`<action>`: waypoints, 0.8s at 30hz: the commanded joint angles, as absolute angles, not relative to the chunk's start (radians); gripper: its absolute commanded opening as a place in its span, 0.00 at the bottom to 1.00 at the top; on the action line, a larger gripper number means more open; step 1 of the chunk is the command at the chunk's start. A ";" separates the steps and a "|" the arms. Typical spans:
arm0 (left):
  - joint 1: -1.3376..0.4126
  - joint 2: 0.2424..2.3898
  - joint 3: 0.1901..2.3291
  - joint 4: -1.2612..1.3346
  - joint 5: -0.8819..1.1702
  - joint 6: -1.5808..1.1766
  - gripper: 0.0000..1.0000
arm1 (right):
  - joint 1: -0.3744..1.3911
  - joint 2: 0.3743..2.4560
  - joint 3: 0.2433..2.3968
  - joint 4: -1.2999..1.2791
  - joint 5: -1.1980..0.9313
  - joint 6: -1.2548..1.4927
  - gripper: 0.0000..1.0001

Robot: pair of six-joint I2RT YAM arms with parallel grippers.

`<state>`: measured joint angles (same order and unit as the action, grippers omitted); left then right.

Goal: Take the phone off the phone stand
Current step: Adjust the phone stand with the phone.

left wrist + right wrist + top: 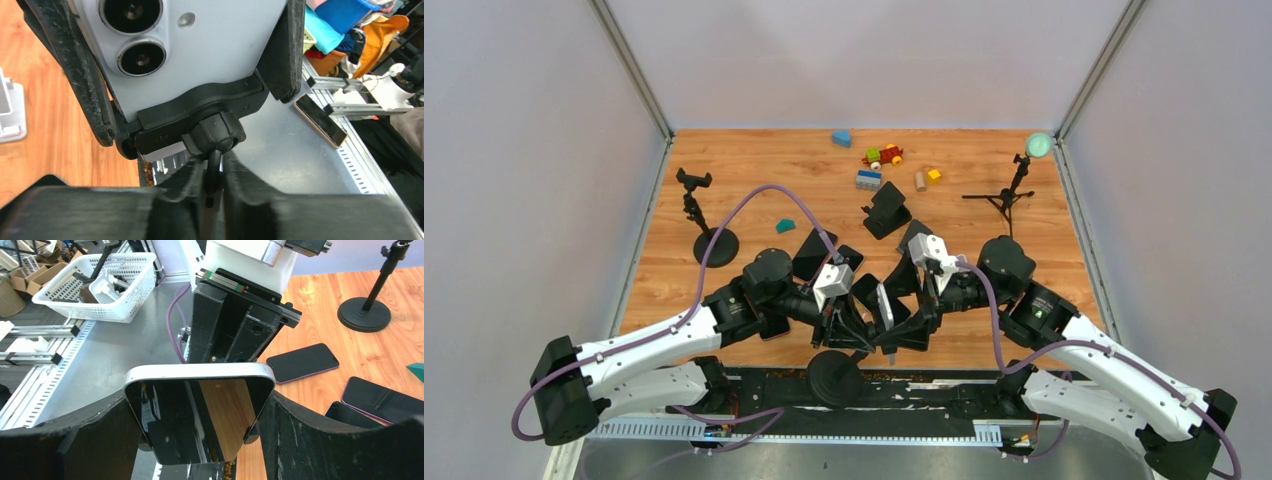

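From above, your phone [883,306] sits in the stand [835,378] at the near edge of the table [754,170]. Left wrist: the left gripper [214,195] is closed on the stem [214,167], and the clamp [200,110] grips the phone. Right wrist: the right gripper [200,430] pinches the phone's sides, so you have only the lift-out left.

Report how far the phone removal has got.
Done: right gripper closed on the phone, left gripper pinching the stand below its ball joint. In hand: the pull-out; the clamp holds the phone's edge, so nothing is free yet. Left: draw the phone clear of the clamp and set it down.
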<state>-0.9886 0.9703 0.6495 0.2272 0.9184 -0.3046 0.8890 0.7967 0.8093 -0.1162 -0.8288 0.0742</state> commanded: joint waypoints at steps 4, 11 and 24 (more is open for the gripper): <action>-0.986 0.948 0.667 0.312 0.735 -0.287 0.64 | 0.893 0.771 0.804 -0.069 -0.679 0.054 0.00; -0.986 0.976 0.674 0.365 0.674 -0.275 0.72 | 0.893 0.775 0.834 -0.065 -0.645 0.084 0.00; -0.986 1.044 0.651 0.452 0.692 -0.305 0.54 | 0.894 0.729 0.806 -0.052 -0.609 0.096 0.00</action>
<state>-0.9863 1.0401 0.6487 0.3450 0.7120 -0.2935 0.8886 0.7574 0.7860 -0.1677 -0.6201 0.0669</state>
